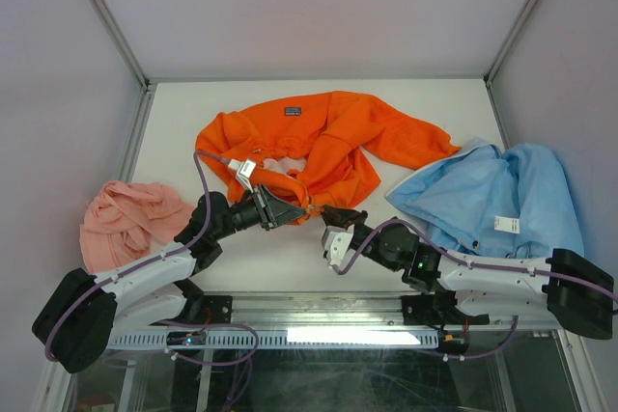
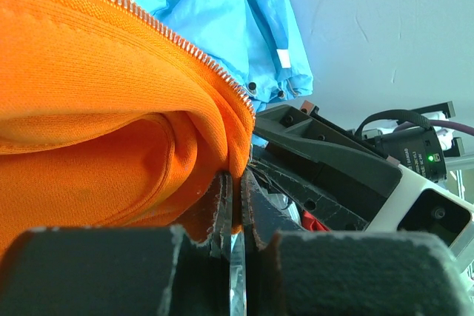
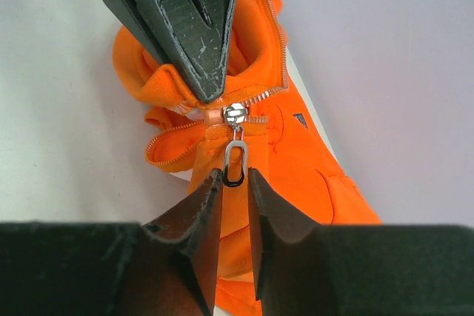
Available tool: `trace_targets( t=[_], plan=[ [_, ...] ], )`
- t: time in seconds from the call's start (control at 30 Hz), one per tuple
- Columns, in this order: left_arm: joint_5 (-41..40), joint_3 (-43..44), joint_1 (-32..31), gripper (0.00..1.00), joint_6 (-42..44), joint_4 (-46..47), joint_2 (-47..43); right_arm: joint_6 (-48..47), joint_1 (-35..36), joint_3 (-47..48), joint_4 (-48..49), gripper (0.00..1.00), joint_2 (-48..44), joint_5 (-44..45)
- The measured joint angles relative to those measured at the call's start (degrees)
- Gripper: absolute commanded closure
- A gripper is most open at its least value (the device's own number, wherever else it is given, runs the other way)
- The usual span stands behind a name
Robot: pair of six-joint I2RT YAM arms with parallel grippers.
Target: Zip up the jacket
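Orange jacket (image 1: pixel 333 137) lay crumpled, collar far, hem toward arms. Left gripper (image 1: pixel 288 209) clamped the hem; right gripper (image 3: pixel 234 181) jaws stood slightly apart around the zipper pull (image 3: pixel 235 160).

Left gripper (image 1: pixel 301 207) pinched on the jacket (image 1: pixel 338 123), right gripper (image 1: pixel 326 212) facing it tip to tip, jaws narrowly parted.

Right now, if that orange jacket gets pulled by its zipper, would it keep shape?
Probably not: the jacket lies crumpled, so it likely bunches. The left gripper pinches its edge, perhaps steadying it. The zipper pull dangles, so may swing.
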Motion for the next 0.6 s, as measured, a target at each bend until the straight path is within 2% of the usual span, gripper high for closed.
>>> trace_targets(
  t=[0.2,0.5,0.57,0.6],
  plan=[
    [0.2,0.0,0.0,1.00,0.1,-0.2,0.0,-0.2,0.0,0.0,0.1,0.83,0.1,0.1],
    [1.0,0.1,0.0,1.00,0.3,-0.5,0.0,-1.0,0.0,0.2,1.2,0.84,2.5,0.0],
    [1.0,0.2,0.0,1.00,0.3,-0.5,0.0,-1.2,-0.1,0.5,1.6,0.86,2.9,0.0],
    [1.0,0.2,0.0,1.00,0.3,-0.5,0.0,-1.2,-0.2,0.5,1.9,0.90,3.0,0.0]
  ],
)
